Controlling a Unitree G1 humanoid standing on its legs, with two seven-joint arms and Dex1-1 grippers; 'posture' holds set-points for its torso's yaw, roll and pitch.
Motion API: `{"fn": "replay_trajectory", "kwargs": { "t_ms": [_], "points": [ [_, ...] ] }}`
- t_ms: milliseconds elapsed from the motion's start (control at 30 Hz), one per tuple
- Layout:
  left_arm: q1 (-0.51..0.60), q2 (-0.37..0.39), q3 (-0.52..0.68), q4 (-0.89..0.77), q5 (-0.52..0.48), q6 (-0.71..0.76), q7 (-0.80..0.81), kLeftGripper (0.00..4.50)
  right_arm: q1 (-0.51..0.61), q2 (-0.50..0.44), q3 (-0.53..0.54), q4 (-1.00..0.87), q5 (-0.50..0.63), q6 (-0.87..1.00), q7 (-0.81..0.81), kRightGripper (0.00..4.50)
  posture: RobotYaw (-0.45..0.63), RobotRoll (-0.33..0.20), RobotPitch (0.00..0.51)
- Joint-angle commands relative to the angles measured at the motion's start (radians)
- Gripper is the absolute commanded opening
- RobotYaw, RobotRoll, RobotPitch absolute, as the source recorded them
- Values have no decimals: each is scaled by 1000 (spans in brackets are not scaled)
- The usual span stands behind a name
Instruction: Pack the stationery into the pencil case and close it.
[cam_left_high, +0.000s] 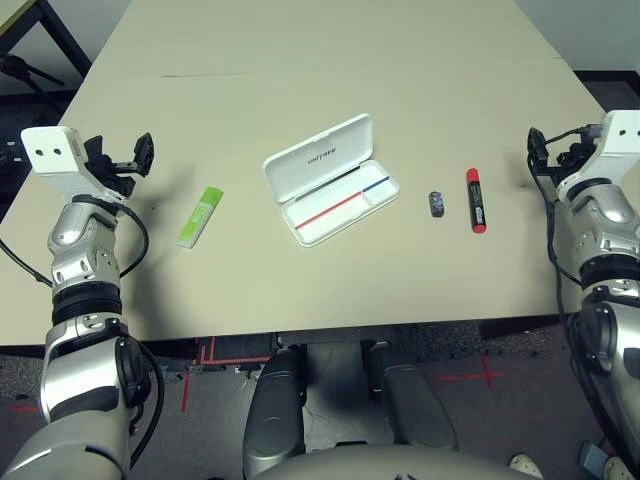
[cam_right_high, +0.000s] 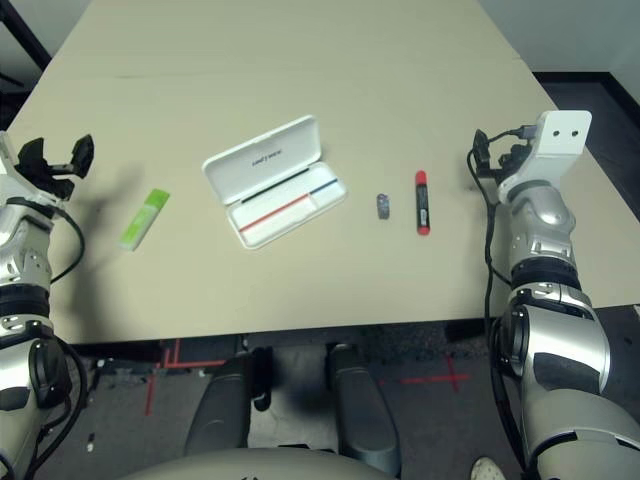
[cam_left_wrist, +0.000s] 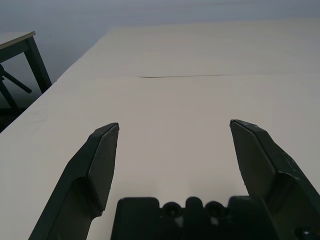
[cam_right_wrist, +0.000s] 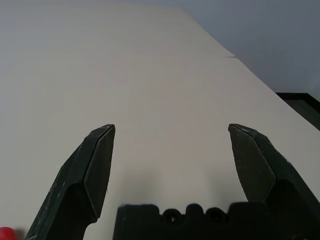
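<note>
The pencil case (cam_left_high: 331, 181) lay open mid-table, its lid folded back and its tray empty apart from the red and blue line. Left of the case lay the lime-green stick (cam_left_high: 199, 216); right of the case sat the dark-grey lump (cam_left_high: 436, 203), and just beyond that the black marker with red cap (cam_left_high: 476, 200). The left gripper (cam_left_high: 132, 161) and the right gripper (cam_right_high: 487, 152) both hung wide open and empty above the table (cam_left_high: 330, 60), well outside the items. The first pick probably suited the arm nearest each item: right for the marker, gripped across its barrel. Nothing lay between the items and the case; only the upright lid could hinder a drop from the far side.
</note>
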Motion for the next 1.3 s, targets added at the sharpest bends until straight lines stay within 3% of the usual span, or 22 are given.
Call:
{"fn": "replay_trajectory", "kwargs": {
  "t_ms": [33, 700, 867, 1167, 1300],
  "points": [
    [-1, 1, -5, -32, -1, 11, -3, 4470, 7, 9, -4, -11, 6, 3, -3, 4500, -74, 0, 222],
    [22, -27, -4, -106, -5, 43, 8, 4470, 5, -33, -9, -13, 12, 18, 43, 4500, -78, 0, 223],
    [22, 8, 17, -106, -12, 49, 0, 4470, -11, -41, 18, -38, 13, 78, 152, 4500, -41, 0, 225],
    [63, 40, 31, -191, -47, 102, -47, 4470, 34, -126, 178, -241, -15, 248, 570, 4500, -25, 0, 237],
    [60, 45, 24, -219, -59, 129, -78, 4470, 50, -144, 210, -313, -15, 308, 637, 4500, -4, 0, 234]
  ]
}}
